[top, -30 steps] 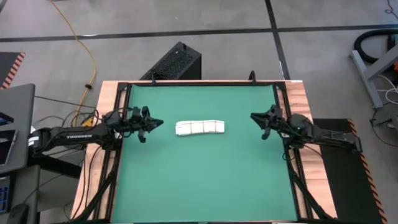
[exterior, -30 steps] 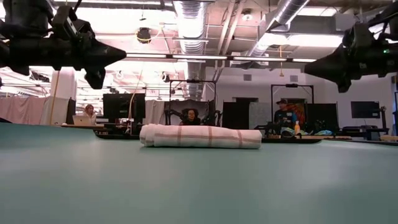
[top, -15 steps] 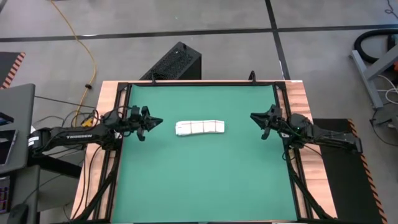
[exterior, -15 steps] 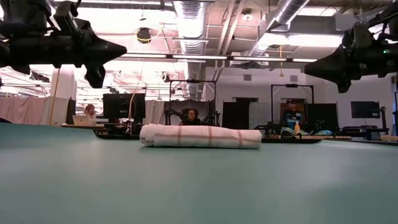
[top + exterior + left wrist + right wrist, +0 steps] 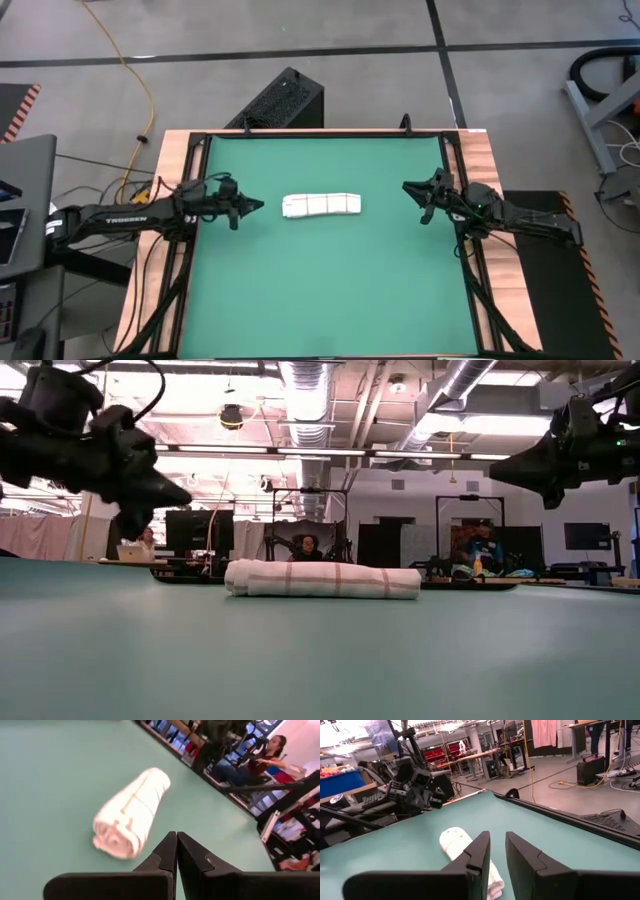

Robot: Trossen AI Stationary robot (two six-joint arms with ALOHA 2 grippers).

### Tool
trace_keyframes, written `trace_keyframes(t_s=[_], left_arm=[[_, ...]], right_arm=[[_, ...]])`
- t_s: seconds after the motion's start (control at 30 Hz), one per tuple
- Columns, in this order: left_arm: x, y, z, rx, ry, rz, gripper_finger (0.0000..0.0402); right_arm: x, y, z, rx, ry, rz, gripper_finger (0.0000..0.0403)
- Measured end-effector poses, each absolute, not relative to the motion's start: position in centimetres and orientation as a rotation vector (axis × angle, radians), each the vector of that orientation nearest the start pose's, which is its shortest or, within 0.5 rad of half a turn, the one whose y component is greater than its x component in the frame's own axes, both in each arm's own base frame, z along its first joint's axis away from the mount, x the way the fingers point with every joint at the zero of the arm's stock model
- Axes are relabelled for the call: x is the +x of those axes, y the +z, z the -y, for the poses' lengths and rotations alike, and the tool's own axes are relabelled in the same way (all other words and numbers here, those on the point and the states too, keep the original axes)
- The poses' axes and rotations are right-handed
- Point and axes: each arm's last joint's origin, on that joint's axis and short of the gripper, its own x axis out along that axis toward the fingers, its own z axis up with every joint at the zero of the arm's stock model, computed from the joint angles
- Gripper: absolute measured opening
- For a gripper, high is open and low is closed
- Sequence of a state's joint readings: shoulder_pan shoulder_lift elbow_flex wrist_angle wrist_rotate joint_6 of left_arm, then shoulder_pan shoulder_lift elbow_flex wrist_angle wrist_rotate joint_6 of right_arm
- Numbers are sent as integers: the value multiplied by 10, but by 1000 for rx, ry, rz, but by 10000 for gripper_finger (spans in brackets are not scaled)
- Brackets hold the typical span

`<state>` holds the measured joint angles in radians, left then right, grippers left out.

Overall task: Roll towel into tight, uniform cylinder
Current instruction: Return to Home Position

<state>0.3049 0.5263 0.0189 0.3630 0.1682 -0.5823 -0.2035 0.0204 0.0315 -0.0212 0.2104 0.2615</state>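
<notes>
1 green mat [image 5: 320, 290] over nearly the whole table [image 5: 485, 160], pale wood bare only along the side edges, a black frame [image 5: 320, 133] around the mat. Beyond the table, grey floor crossed by dark lines, a yellow cable [image 5: 140, 90] trailing at the far left and a black box [image 5: 287, 100] just behind the far edge. From table height, opens onto a large workshop: ducts and bright lights overhead, monitors and racks, 3 people well behind the table, 1 [image 5: 308, 547] seated straight behind the towel [image 5: 321, 205]. Towel rolled into a short cylinder, lying on the mat a little beyond its middle, long axis across the table, thin red lines ringing it at intervals, spiral end turned toward the left arm. Sits between the 2 grippers, apart from both, with bare mat on every side. Left gripper [image 5: 258, 207] raised above the mat near the left edge, tipped slightly down, pointing at the roll's near end, fingers [image 5: 167, 850] pressed together and gripping nothing. Right gripper [image 5: 406, 187] near the right edge, also raised above the mat, pointing inward toward the roll's other end, fingers [image 5: 480, 852] parallel with a narrow gap between them, closed on nothing. Arms stretched in from opposite sides of the table, roughly level, well apart from the towel and from each other
</notes>
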Motion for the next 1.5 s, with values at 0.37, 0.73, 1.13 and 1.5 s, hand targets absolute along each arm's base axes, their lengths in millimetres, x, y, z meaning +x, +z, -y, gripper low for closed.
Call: trace_keyframes(t_s=[0.37,0.73,1.13,1.5], left_arm=[[99,166,-18,-565,156,-8,0],[95,171,-13,-541,104,46,0],[96,170,-13,-541,101,36,0],[96,170,-13,-541,102,36,0]], right_arm=[[93,171,25,258,-410,47,85],[93,171,25,258,-410,49,85],[93,171,25,258,-410,49,85],[93,171,25,258,-410,50,85]])
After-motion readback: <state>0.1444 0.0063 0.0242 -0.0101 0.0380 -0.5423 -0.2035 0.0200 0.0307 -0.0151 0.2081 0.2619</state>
